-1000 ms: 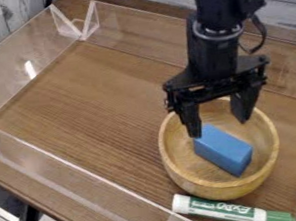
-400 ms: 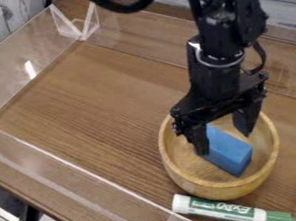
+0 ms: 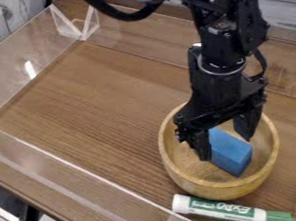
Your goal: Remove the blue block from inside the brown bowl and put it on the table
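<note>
The blue block (image 3: pixel 231 150) lies inside the brown bowl (image 3: pixel 184 164) at the table's near right. My black gripper (image 3: pixel 222 134) points straight down into the bowl with its jaws open. One finger stands left of the block and the other right of it, straddling its far end. Whether the fingers touch the block I cannot tell. The arm hides the bowl's far rim. The wood-grain table (image 3: pixel 95 98) spreads out to the left of the bowl.
A green-and-white marker (image 3: pixel 230 209) lies just in front of the bowl near the front edge. Low clear acrylic walls (image 3: pixel 26 71) border the table, with a folded clear corner piece (image 3: pixel 77 22) at the far left.
The gripper has sunk lower into the bowl, so its open fingers now straddle the blue block. It also rolled slightly. The block and bowl have not moved.
</note>
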Tool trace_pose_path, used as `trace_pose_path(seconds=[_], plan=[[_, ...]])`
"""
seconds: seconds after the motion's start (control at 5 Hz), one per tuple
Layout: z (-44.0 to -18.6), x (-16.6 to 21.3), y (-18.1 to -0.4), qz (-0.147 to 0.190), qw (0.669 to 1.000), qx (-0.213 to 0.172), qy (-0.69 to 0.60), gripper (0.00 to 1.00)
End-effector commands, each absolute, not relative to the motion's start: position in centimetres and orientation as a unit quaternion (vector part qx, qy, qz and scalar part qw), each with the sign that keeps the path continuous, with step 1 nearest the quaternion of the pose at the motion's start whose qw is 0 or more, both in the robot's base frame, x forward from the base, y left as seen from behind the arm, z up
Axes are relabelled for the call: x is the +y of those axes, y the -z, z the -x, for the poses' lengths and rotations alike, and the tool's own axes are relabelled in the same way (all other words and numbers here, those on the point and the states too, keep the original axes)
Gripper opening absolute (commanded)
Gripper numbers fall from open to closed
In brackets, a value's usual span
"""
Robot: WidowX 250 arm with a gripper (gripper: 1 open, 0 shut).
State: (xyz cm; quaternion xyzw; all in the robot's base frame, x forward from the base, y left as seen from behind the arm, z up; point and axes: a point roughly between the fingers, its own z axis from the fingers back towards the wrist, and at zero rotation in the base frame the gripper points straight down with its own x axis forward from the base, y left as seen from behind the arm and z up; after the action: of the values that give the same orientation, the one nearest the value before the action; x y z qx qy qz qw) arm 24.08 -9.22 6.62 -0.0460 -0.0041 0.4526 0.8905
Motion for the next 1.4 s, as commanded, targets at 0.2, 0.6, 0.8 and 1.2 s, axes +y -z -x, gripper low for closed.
trace_pose_path(seconds=[0.2, 0.6, 0.8, 1.2], plan=[[-24.39, -9.65, -7.26, 0.06, 0.891, -0.018, -0.45, 1.0], [-24.35, -9.76, -7.21, 0.064, 0.891, -0.021, -0.45, 1.0], [-24.3, -9.8, -7.28, 0.066, 0.89, -0.024, -0.451, 1.0], [-24.21, -9.89, -7.67, 0.069, 0.89, -0.032, -0.451, 1.0]])
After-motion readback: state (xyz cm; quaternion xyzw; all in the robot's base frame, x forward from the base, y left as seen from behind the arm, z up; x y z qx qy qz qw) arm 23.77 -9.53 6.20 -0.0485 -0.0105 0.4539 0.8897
